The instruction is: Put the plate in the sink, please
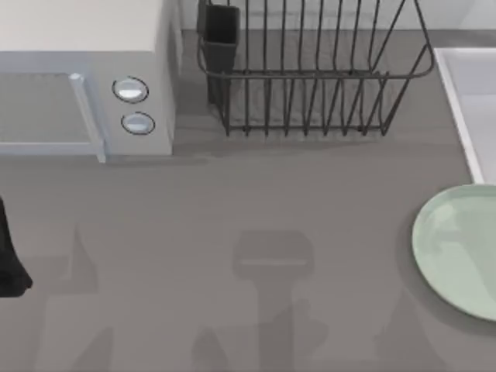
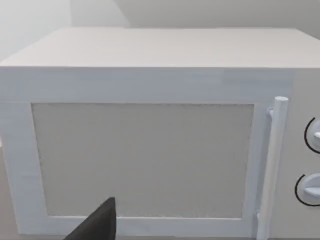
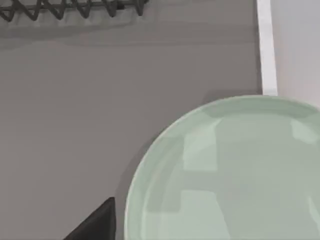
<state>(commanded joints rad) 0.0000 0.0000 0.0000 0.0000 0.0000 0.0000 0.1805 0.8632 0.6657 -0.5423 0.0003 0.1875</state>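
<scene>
Plate: your pale mint-green plate point(image 1: 459, 252) lies flat on the grey bench point(image 1: 256, 201) at the top view's right edge, partly cut off by the frame. Nothing holds it.
Sink: the white basin's raised rim point(image 1: 457, 108) runs just beyond the plate, on the right. In the right wrist view the rim point(image 3: 266, 47) ends just beside the plate's edge point(image 3: 225, 170); plate and sink are neighbours, so you face a short carry.
Right gripper: a dark fingertip point(image 3: 97, 222) shows at the picture's edge, apart from the plate and over bare bench. You cannot tell how wide it stands. Judged: hovering ahead of a grasp, not yet in contact.
Left arm: parked at the far left point(image 1: 9, 256), its camera facing the white microwave point(image 2: 150, 150). One dark fingertip point(image 2: 100, 225) shows; its spread cannot be told.
Dish rack: dark wire rack point(image 1: 310, 77) at the back, empty as far as shown, well apart from the plate.
Next move, judged: you need a rim grip, since the plate sits flat and glossy and may slip.
</scene>
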